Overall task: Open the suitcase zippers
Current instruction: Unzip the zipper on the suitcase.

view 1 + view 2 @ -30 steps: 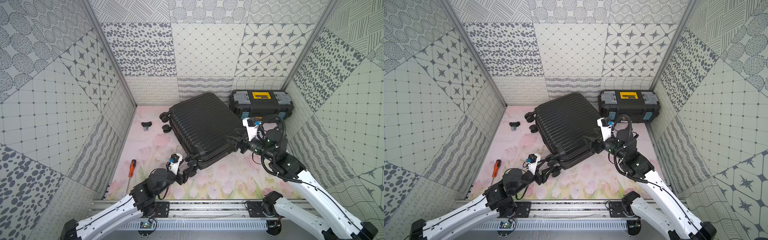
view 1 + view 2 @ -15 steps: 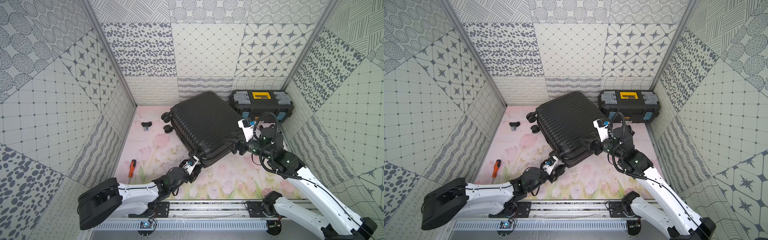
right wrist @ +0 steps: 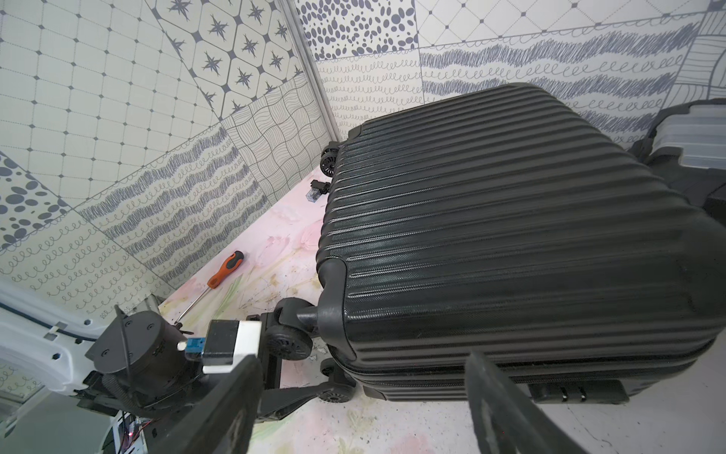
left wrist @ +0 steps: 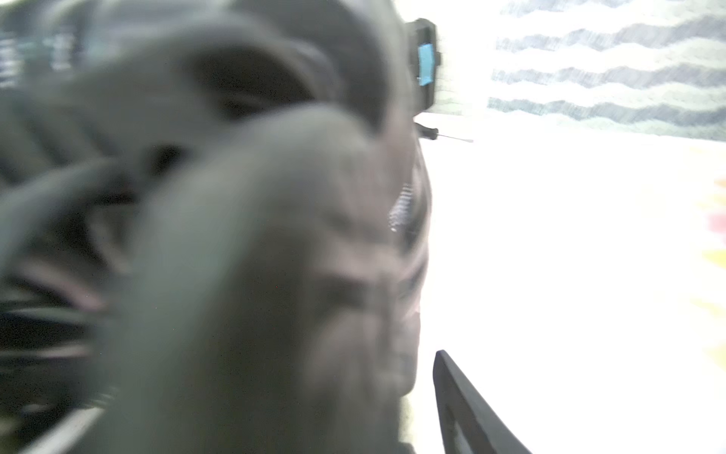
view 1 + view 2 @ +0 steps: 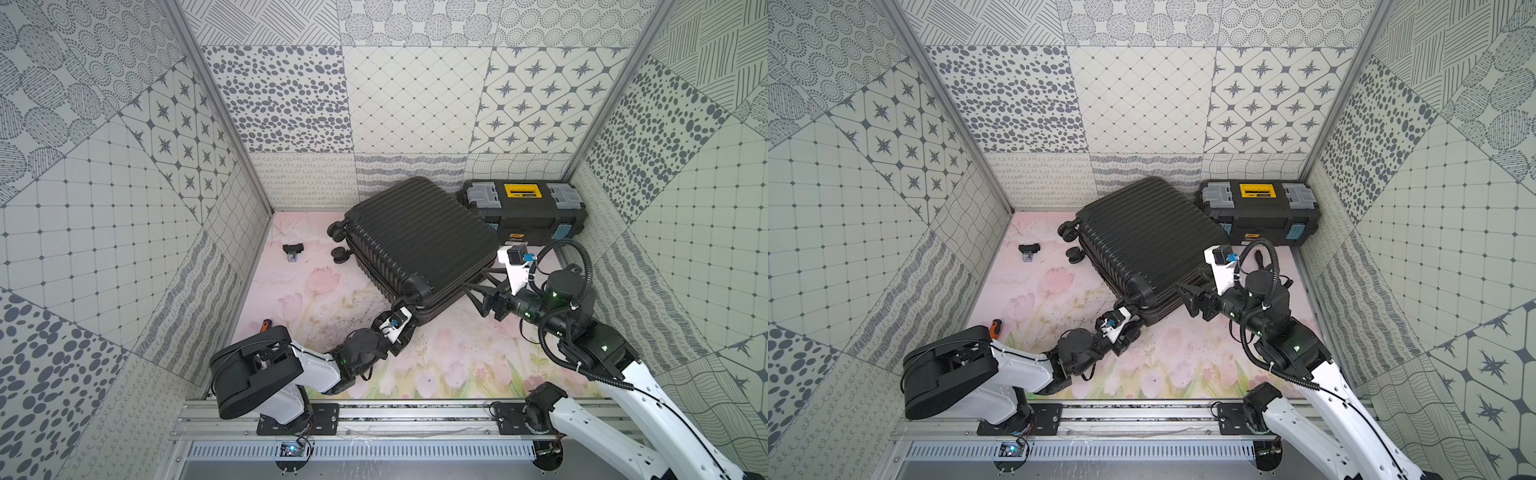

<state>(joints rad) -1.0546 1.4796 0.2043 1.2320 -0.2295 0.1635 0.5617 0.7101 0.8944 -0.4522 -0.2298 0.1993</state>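
Suitcase's (image 5: 415, 241) near corner faces left pincer (image 5: 409, 332), arm (image 5: 316, 365) stretched low.

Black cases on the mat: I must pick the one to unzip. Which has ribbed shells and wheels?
The suitcase, the larger case lying flat; the toolbox in the back corner has a yellow handle and grey latches instead.

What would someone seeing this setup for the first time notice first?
The big black ribbed suitcase lying on the floral mat dominates, with a black-and-yellow toolbox at its far corner. The left end effector sits at its near corner by a caster wheel, and the right end effector is open at its side.
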